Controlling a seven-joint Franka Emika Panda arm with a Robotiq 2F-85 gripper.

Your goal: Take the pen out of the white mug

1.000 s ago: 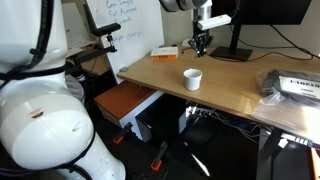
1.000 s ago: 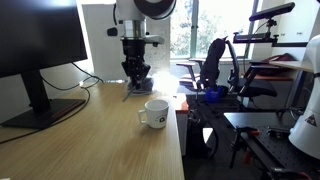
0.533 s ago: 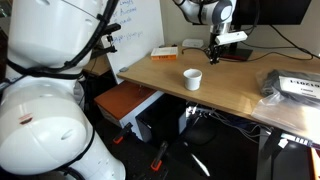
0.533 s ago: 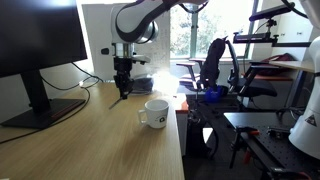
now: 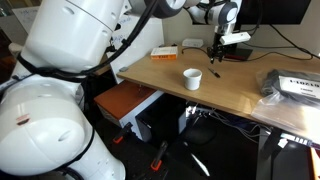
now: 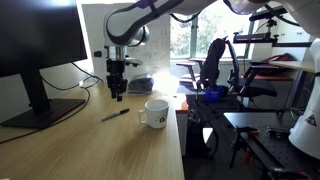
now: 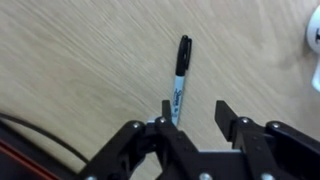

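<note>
Wrist view: the lower end of the pen is hidden behind one finger of the gripper. The white mug is cut off by the right edge; only a sliver shows. Print on the pen barrel reads Sharpie. In an exterior view the pen is small but visible. The monitor is cut off by the top and left edges.

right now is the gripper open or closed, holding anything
Gripper: open, holding nothing. The pen lies flat on the desk under it, outside the white mug.
</note>
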